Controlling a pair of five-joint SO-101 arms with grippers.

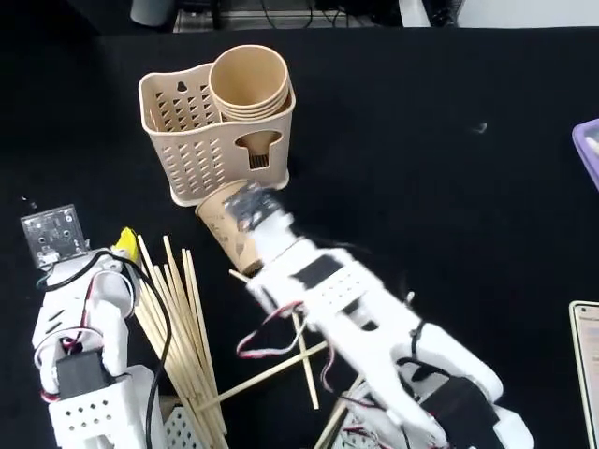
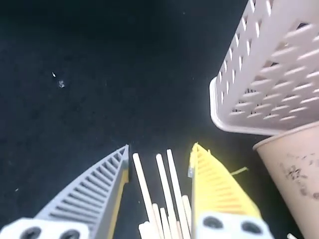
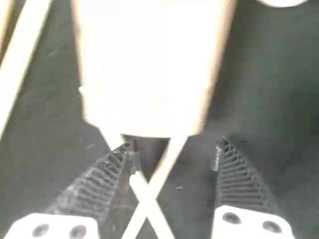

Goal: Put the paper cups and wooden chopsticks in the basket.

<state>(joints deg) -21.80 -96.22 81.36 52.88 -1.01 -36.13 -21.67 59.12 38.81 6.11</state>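
A beige slotted basket (image 1: 201,140) stands at the back with a stack of paper cups (image 1: 249,82) in one end. Another paper cup (image 1: 223,227) lies on its side just in front of the basket. My right gripper (image 1: 253,213) hovers over it, and in the right wrist view it (image 3: 174,143) is open with the cup (image 3: 149,64) just ahead of its tips and crossed chopsticks (image 3: 149,194) beneath. A bundle of wooden chopsticks (image 1: 178,327) lies at the front left. My left gripper (image 2: 159,148) is open and straddles the chopstick ends (image 2: 169,184).
Two loose chopsticks (image 1: 281,367) cross under the right arm. A small grey camera board (image 1: 51,234) is mounted on the left arm. A purple object (image 1: 588,150) and a white card (image 1: 586,360) sit at the right edge. The cloth is bare at the back right.
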